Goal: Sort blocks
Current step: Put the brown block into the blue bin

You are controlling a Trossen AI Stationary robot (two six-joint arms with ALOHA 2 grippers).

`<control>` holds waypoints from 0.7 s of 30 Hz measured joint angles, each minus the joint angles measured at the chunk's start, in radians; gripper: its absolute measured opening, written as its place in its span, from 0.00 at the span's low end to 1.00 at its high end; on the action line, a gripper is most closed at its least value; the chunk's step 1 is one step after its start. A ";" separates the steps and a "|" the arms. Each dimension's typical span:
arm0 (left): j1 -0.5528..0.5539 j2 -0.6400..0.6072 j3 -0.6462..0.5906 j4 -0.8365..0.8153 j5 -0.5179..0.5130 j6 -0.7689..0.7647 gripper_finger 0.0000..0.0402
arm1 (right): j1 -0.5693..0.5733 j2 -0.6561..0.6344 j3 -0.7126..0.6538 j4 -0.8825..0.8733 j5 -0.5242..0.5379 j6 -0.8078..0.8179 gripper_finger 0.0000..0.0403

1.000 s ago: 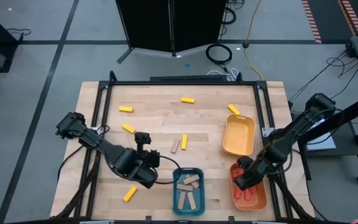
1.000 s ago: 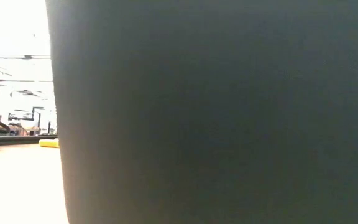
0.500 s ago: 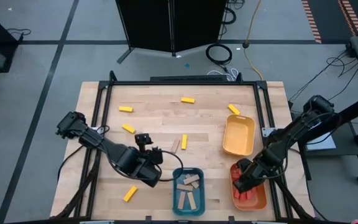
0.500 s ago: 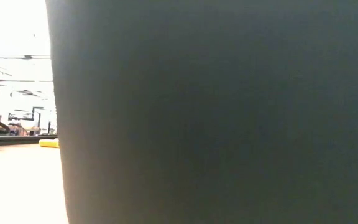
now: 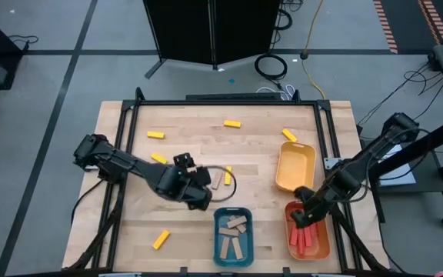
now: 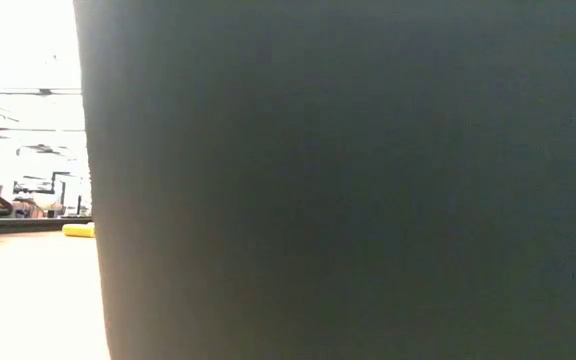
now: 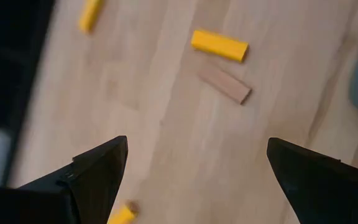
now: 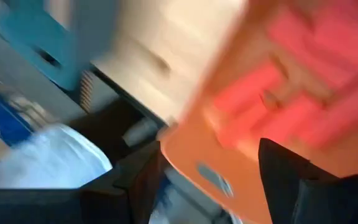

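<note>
Yellow blocks lie scattered on the wooden table (image 5: 183, 146). One yellow block (image 5: 228, 175) and a tan block (image 5: 216, 180) lie flat side by side near the middle. My left gripper (image 5: 204, 200) hovers open just on their near-left side. In the left wrist view the yellow block (image 7: 219, 45) and the tan block (image 7: 224, 84) lie ahead of the open left gripper (image 7: 197, 180). My right gripper (image 5: 300, 221) hangs open over the orange tray (image 5: 323, 245), which holds red blocks (image 5: 304, 240). Nothing is between the fingers of the right gripper (image 8: 213, 180).
A blue tray (image 5: 246, 231) with tan blocks stands at the near edge and a yellow tray (image 5: 295, 165) at the right. Other yellow blocks (image 5: 155, 134) (image 5: 232, 123) (image 5: 289, 135) (image 5: 158, 158) (image 5: 161, 239) lie about. A dark surface fills most of the low view, leaving one yellow block (image 6: 78, 230) in sight.
My left gripper has swung toward the table's right and far edge, nearing the tan and yellow blocks in the middle, and has rolled somewhat. My right gripper has risen a little over the orange tray.
</note>
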 joint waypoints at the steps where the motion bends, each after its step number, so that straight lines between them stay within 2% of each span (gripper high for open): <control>1: 0.018 0.000 -0.017 0.012 0.029 -0.038 0.95 | 0.000 -0.022 0.000 -0.001 0.061 -0.002 0.49; 5: 0.081 0.000 -0.147 0.141 0.107 -0.144 0.95 | -0.008 -0.103 0.000 -0.005 0.317 -0.054 0.49; 9: 0.168 0.002 -0.311 0.415 0.247 -0.223 0.95 | -0.045 -0.158 0.000 -0.019 0.505 -0.138 0.49; 11: 0.204 0.002 -0.371 0.568 0.291 -0.285 0.95 | -0.075 -0.176 0.000 -0.025 0.536 -0.174 0.49; 14: 0.231 0.002 -0.415 0.693 0.277 -0.354 0.95 | -0.117 -0.192 0.000 -0.037 0.535 -0.219 0.49; 21: 0.234 0.002 -0.439 0.723 0.186 -0.473 0.95 | -0.188 -0.207 0.000 -0.036 0.480 -0.301 0.49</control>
